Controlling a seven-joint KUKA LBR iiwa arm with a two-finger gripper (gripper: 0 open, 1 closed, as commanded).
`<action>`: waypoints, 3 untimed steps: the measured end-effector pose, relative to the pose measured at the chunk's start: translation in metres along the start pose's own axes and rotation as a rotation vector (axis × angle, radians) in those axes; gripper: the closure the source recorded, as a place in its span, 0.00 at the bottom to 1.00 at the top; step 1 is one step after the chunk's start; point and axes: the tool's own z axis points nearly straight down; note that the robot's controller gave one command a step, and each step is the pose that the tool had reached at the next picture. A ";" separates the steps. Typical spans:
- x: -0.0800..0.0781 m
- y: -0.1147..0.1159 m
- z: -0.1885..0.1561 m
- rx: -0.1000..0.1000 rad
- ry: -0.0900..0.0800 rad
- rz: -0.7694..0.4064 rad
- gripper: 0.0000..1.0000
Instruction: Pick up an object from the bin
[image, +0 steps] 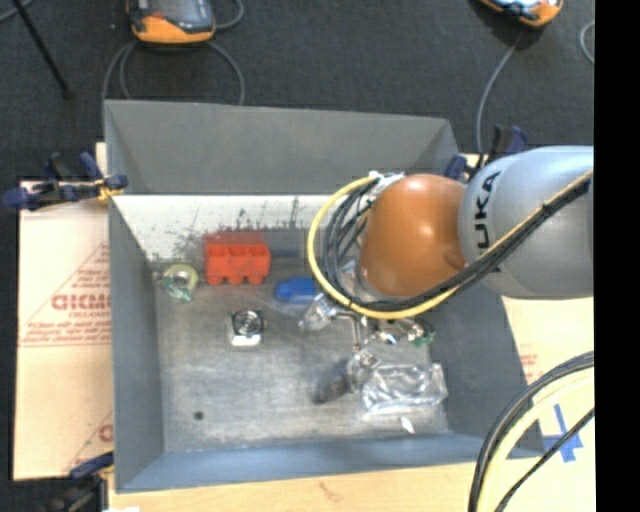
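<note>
Nearest the camera, and in your way, is the arm's orange cover (415, 235) with its loop of cables (325, 262). It rides high over the bin (135, 330), to the right of the red block (237, 260), because the arm comes in from that side and points its wrist straight down at the floor.

Below the cover, right of the red block and further toward the near wall, you can make out the gripper (365, 348). It sits low over the bin floor, at the upper edge of a crumpled clear bag (402, 388). A small dark lump (330, 385) lies just beside that bag, on the side facing the red block. You cannot tell how wide the gripper stands, nor whether it has hold of anything; the glossy plastic and the cover confuse the outline.

Judging by position alone, the bag is the likeliest pick, and the lump is the other candidate.

Other small items lie close around the gripper and crowd the grasp. A blue piece (295, 291) is just right of the red block, a metal nut (245, 327) just below it, and a pale green ring (180, 280) to its left. The red block itself sits close against the far wall, which would leave you little room to get round it.
</note>
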 end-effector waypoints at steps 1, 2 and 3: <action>0.014 0.000 0.039 0.002 -0.008 -0.421 0.00; 0.003 0.000 0.040 -0.003 0.001 -0.345 0.00; 0.000 -0.001 0.037 0.001 -0.005 -0.342 1.00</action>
